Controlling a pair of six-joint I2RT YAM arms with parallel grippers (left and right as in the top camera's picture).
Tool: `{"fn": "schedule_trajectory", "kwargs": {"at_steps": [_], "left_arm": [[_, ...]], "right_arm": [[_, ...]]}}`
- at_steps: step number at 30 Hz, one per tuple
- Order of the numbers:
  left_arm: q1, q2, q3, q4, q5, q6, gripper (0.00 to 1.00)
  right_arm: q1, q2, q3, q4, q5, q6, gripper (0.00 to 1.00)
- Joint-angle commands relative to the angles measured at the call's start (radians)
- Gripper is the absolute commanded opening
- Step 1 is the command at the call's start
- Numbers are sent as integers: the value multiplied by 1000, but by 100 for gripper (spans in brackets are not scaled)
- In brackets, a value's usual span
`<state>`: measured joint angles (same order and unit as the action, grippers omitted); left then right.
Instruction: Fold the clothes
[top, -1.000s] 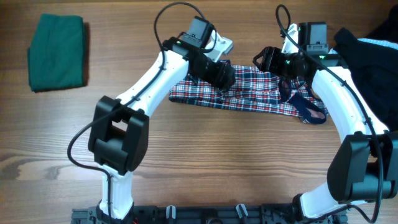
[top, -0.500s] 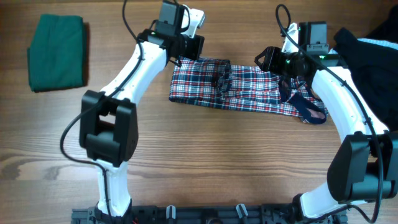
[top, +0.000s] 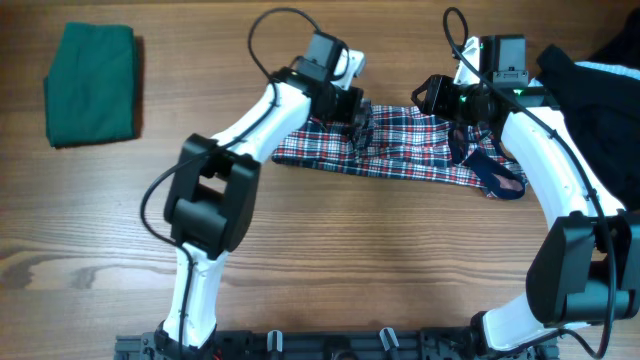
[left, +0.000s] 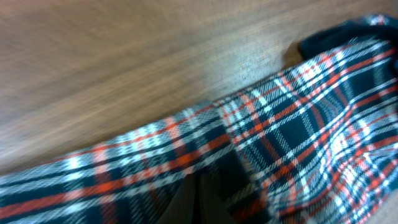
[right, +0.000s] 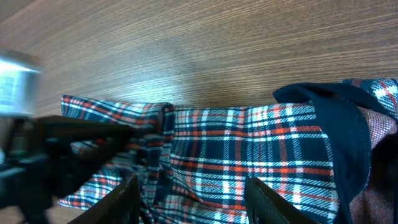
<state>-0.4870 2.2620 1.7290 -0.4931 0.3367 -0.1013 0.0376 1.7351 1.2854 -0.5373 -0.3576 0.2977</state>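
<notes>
The dress (top: 400, 150) lay bunched lengthwise across the far middle of the table (top: 320, 260). The left gripper (top: 354, 114) was pinched on a fold near its left end; the right gripper (right: 191, 180) hung spread above its right part. Green cloth (top: 90, 85) lay folded far left

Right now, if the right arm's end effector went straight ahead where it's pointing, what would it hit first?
Probably the plaid dress: the right wrist view shows it spread straight ahead of the right end effector. How near is hard to judge.

The plaid dress (top: 410, 160) lies bunched centrally, folded green garment (top: 90, 85) far left.
</notes>
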Motion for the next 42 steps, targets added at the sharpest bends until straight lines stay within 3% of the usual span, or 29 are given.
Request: {"fn": "schedule_trajectory", "kwargs": {"at_steps": [1,13,17,20,21,22,24,25,26,35,36,37,39,42], "left_arm": [[-29,93,8,12,-20,-117,4],[-3,66,47,17,-51,-164,4],[27,-7,52,-40,-50,-164,17],[53,-71,52,-90,-50,-158,44],[62,-95,52,-105,-50,-141,48],[70,-117,52,-119,-51,-127,59],[84,-156,52,-140,-51,-105,92],[89,-170,52,-148,-50,-94,99],[93,-180,52,-157,-51,-84,100],[110,-185,51,-367,-69,-55,99],[110,-185,51,-389,-69,-55,90],[111,-184,51,-402,-70,-55,67],[112,-184,51,-422,-115,-56,32],[114,-174,51,-422,-209,-56,12]], "right_arm": [[0,-7,10,2,18,-6,54],[0,-7,10,-2,18,-8,54],[0,-7,10,5,18,-6,54],[0,-7,10,11,18,-6,56],[0,-7,10,14,18,-6,58],[0,-7,10,16,18,-6,60],[0,-7,10,21,18,-5,64],[0,-7,10,24,18,-4,66],[0,-7,10,26,18,2,68],[0,-7,10,24,18,20,70],[0,-7,10,27,18,20,70],[0,-7,10,29,18,20,70],[0,-7,10,29,18,28,70],[0,-7,10,24,18,27,69]]}}
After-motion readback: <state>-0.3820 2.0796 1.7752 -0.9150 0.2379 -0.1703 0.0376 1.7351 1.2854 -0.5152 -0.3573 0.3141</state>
